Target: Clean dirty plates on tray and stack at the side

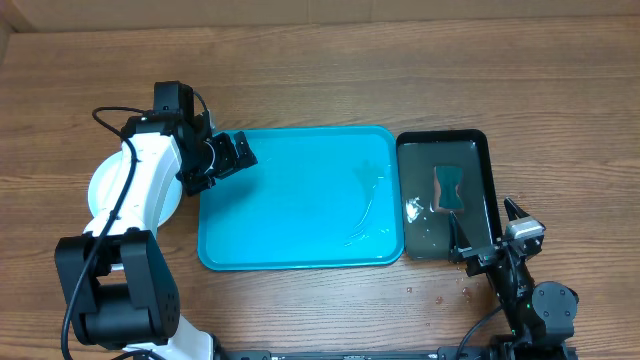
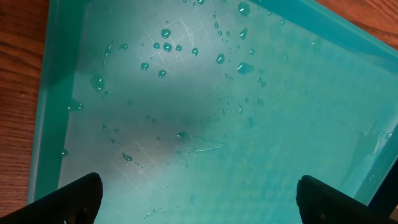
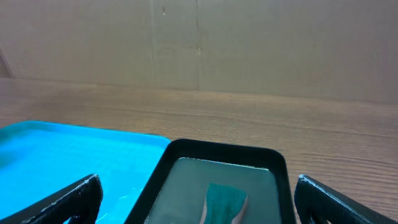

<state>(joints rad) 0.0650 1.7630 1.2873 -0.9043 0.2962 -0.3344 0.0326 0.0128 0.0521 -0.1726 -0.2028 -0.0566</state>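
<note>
Wood table (image 1: pixel 320 70), wet tray (image 1: pixel 300 215) holds no plates (image 1: pixel 100 185), they're stacked at its 9 o'clock (arm hides most), left gripper (image 2: pixel 199 193) and right gripper (image 3: pixel 198 186) both spread apart, so imo lift left straight up w/o clipping the stack.

Left end effector (image 1: pixel 240 156) and right end effector (image 1: pixel 484 228), both wide open, well apart

Tray (image 1: pixel 300 200): uniform turquoise; clear water beads and fine pale scratches on its floor.
Black tray (image 3: pixel 221 150): glossy black, right of the turquoise one.
Sponge (image 1: pixel 450 187): teal-green.
Plates (image 1: pixel 97 190): white with a pale blue tint, far left.
Table (image 1: pixel 350 70): brown wood grain.
</note>
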